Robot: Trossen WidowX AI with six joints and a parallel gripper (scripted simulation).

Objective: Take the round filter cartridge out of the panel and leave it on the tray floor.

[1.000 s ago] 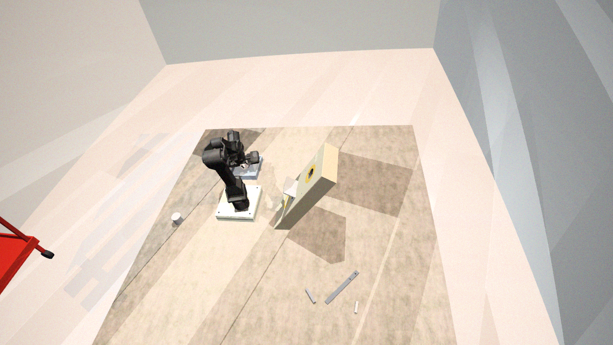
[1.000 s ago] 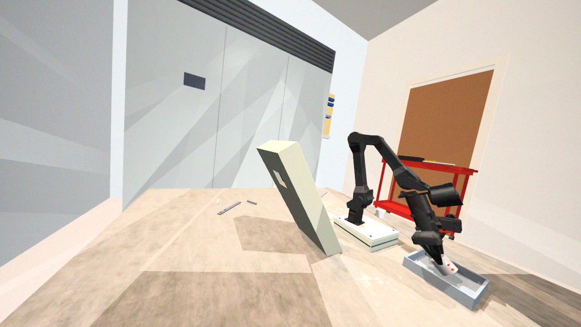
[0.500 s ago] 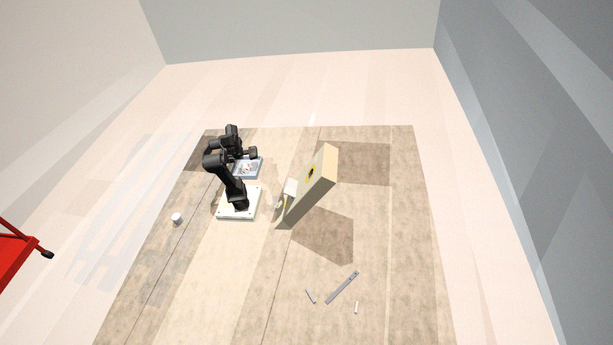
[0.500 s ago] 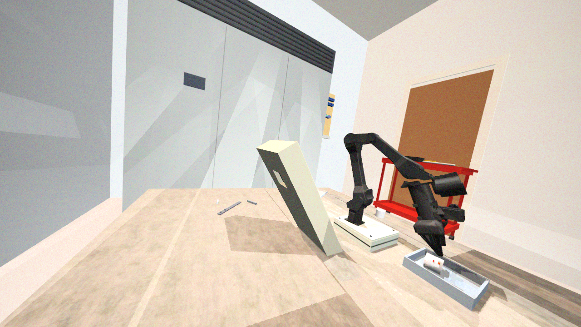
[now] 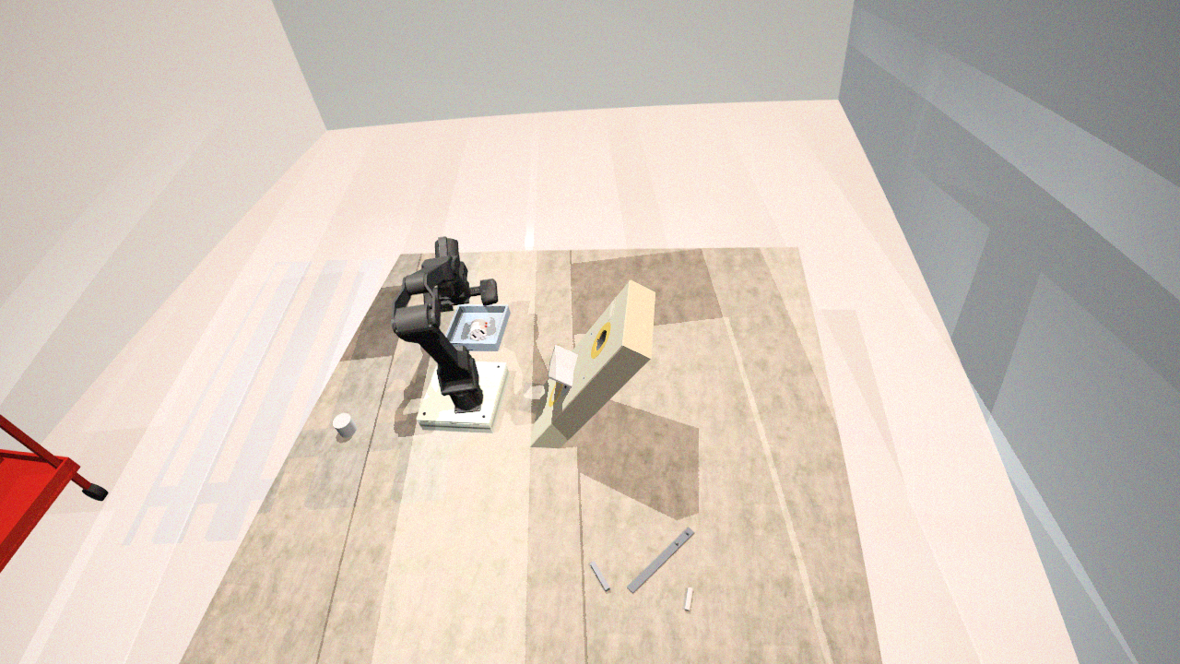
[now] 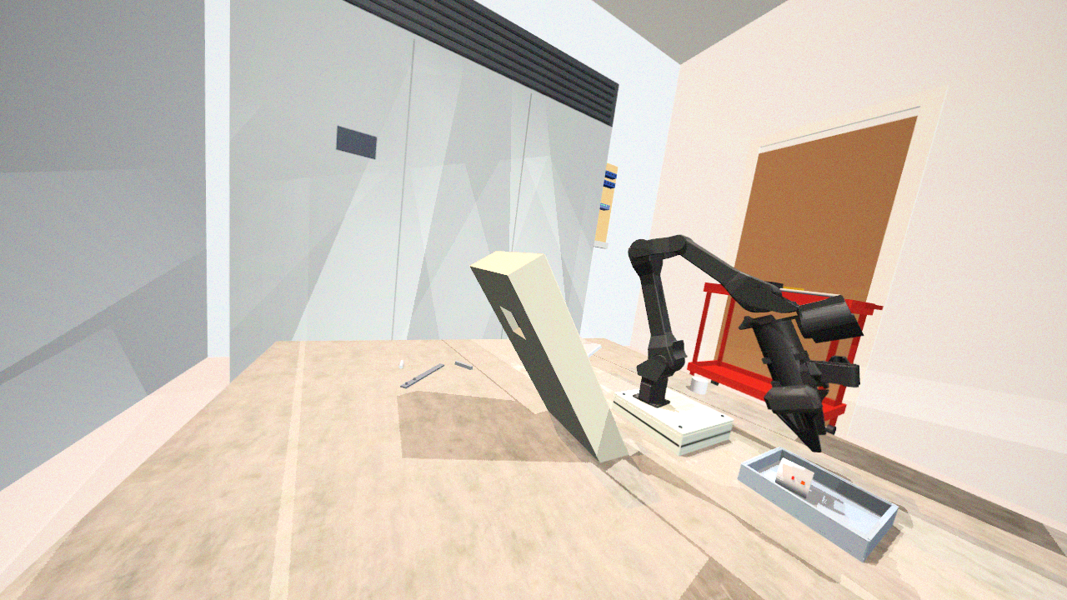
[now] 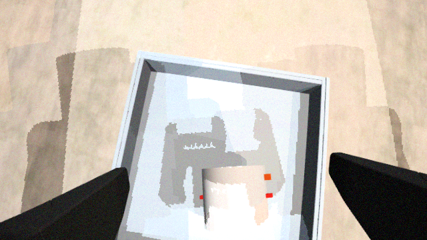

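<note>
The white cartridge (image 5: 477,330) (image 6: 795,477) (image 7: 233,197) lies on its side on the floor of the blue-grey tray (image 5: 482,347) (image 6: 843,537) (image 7: 323,133). Small red and orange marks show on it, and the top view shows dark slots on its face. My gripper (image 6: 816,449) (image 7: 230,170) is open above the tray, its black fingers wide apart on either side of the cartridge in the wrist view, with no contact seen. The tilted service panel (image 5: 610,387) (image 6: 574,335) has an empty dark opening (image 5: 601,339) with a yellow ring.
A pale flap (image 5: 562,365) stands out from the panel's face. A white cup-like cylinder (image 5: 344,425) (image 6: 698,384) stands beyond the arm's base (image 5: 462,419) (image 6: 678,428). A grey bar (image 5: 660,560) (image 6: 422,375) and two small pieces lie on the table. A red cart (image 5: 37,503) (image 6: 727,377) stands off the table.
</note>
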